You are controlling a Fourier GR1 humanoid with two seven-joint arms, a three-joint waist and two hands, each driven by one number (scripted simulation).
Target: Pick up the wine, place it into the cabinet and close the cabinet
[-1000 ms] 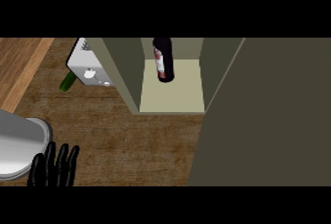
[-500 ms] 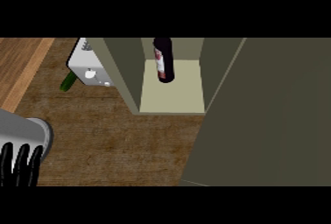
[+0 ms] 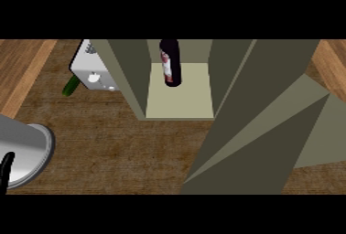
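The wine (image 3: 169,64) is standing inside the cabinet (image 3: 179,103), on its pale floor toward the back, so the door (image 3: 263,128) is judged to be what needs swinging shut, pushed steadily without clipping the bottle. Only a black fingertip of the left hand (image 3: 7,171) is showing at the lower left edge beside the grey metal container; its opening cannot be told, nothing is seen being held, and the right hand is not being shown.

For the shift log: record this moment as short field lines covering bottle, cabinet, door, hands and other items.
bottle: dark wine bottle with pale label, inside the cabinet
cabinet: olive-green cabinet, interior visible
door: olive-green door panel, not shut
left robot hand: only a black sliver at the left edge
right robot hand: not in view
other: white boxy appliance; green cucumber beside it
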